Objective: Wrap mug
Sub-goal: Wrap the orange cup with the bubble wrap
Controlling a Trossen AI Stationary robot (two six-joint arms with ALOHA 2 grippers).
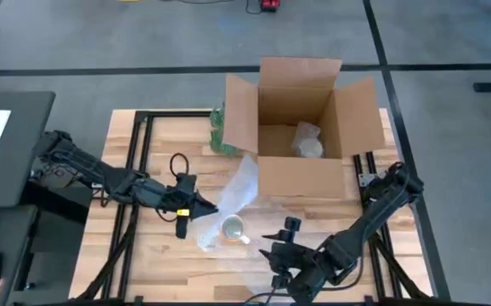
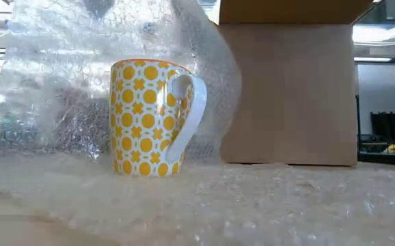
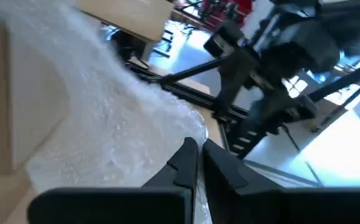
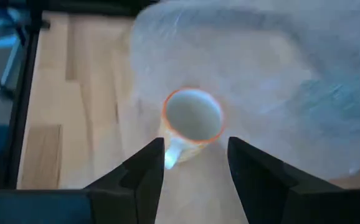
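1. One mug [image 2: 150,117], white with a yellow circle pattern and a white handle, stands upright on one sheet of bubble wrap [image 1: 233,200], just in front of the one open cardboard box [image 1: 301,127].
2. Inside the box lies one pale wrapped bundle [image 1: 307,140]; a green leafy bunch [image 1: 218,129] sits against the box's left wall.
3. The left gripper [image 3: 195,163], beside the mug on its left, has its fingers pressed together on the edge of the bubble wrap, lifting it behind the mug.
4. The right gripper [image 4: 189,163] hovers just right of the mug, fingers spread, holding nothing, with the mug's handle beyond their tips.
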